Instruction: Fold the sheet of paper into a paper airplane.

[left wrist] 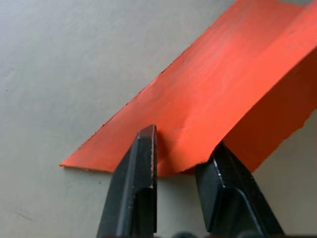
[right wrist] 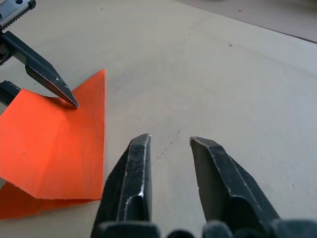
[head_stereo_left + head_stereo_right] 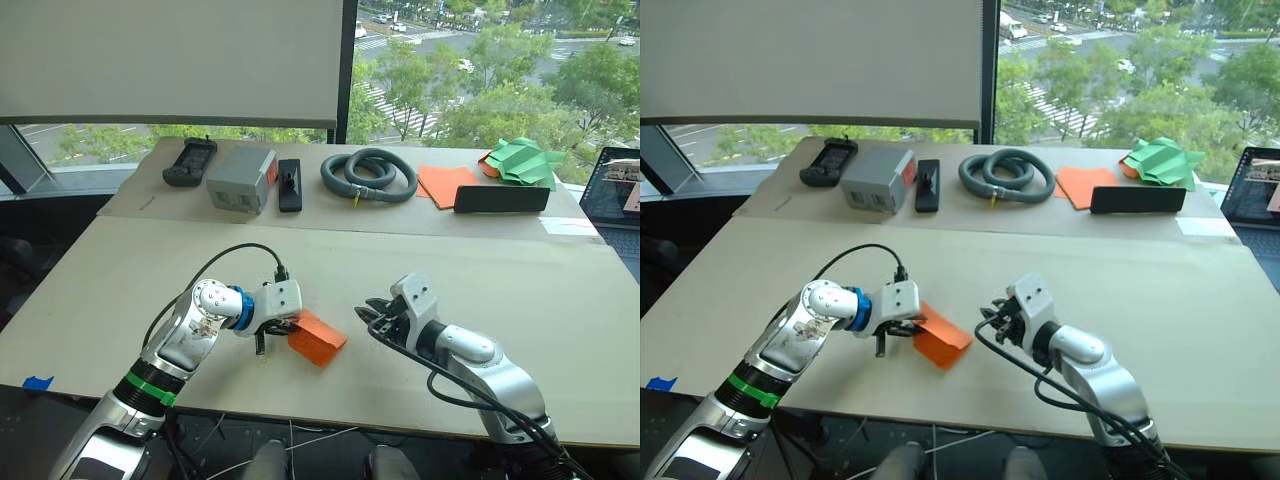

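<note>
The sheet of paper (image 3: 318,340), bright orange and folded over into a small creased piece, lies near the table's front edge. My left gripper (image 3: 283,330) is at its left edge, slightly open on the sheet. In the left wrist view the two black fingers (image 1: 143,163) straddle a raised fold of the paper (image 1: 223,89). My right gripper (image 3: 370,318) hovers low over the table just right of the paper, open, with nothing between its fingers (image 2: 133,173). The right wrist view shows the paper (image 2: 49,144) with a left fingertip resting on it.
On the rear board lie a black controller (image 3: 190,160), a grey box (image 3: 241,180), a black block (image 3: 290,184), a coiled grey hose (image 3: 368,174), an orange paper stack (image 3: 445,183), a black bar (image 3: 501,198) and green paper shapes (image 3: 520,160). A laptop (image 3: 615,190) stands far right.
</note>
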Action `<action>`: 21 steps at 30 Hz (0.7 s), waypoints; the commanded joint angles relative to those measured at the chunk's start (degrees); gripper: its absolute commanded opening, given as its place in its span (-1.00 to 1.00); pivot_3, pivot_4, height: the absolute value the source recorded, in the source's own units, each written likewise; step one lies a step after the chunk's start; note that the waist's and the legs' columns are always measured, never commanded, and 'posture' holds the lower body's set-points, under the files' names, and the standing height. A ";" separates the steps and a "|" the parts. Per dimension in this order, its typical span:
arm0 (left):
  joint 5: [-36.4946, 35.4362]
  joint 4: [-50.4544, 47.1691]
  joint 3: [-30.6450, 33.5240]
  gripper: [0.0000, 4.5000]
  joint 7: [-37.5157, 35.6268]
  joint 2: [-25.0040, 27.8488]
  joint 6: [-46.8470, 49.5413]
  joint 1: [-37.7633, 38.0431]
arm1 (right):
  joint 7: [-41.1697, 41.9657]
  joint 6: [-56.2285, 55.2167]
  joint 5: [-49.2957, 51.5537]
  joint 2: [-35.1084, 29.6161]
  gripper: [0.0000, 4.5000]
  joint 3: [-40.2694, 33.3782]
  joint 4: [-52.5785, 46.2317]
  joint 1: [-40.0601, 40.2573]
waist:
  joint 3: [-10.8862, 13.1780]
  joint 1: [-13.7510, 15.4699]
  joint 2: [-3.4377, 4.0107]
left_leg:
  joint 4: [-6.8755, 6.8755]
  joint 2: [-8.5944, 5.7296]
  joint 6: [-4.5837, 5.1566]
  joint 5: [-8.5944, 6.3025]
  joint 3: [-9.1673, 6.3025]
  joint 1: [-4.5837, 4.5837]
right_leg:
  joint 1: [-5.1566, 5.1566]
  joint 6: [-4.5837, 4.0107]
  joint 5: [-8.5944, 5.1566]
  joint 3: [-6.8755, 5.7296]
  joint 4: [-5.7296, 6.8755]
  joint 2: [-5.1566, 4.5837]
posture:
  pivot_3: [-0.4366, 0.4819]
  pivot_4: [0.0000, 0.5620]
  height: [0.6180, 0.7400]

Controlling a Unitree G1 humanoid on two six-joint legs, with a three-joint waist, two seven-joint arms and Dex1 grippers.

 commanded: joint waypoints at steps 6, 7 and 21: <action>-10.60 -6.40 8.17 0.26 -3.79 5.09 3.24 0.24 | 11.47 -1.83 7.61 -6.97 0.99 1.29 -13.27 0.41 | 0.09 0.06 -0.04 | 0.01 0.00 0.27 0.17 0.00 -0.12 | 0.01 0.01 0.00 0.00 -0.02 0.01 | -0.05 -0.47 0.38; -11.56 -6.77 9.08 0.26 -4.48 6.50 2.75 0.81 | 12.39 -0.97 8.64 -7.44 0.99 2.53 -14.60 0.76 | 0.09 -0.02 -0.05 | -0.01 0.01 0.42 0.26 0.00 -0.06 | 0.02 0.00 -0.02 0.00 -0.02 0.01 | -0.05 -0.47 0.38; -20.79 -5.53 16.35 0.26 -1.48 8.78 2.08 5.59 | 1.15 -9.77 -6.83 -2.59 0.60 12.33 -5.22 1.64 | 0.13 0.54 -0.10 | -0.01 0.00 -0.07 -0.04 0.03 -0.21 | -0.04 -0.11 -0.08 0.04 -0.12 0.00 | -0.05 -0.47 0.38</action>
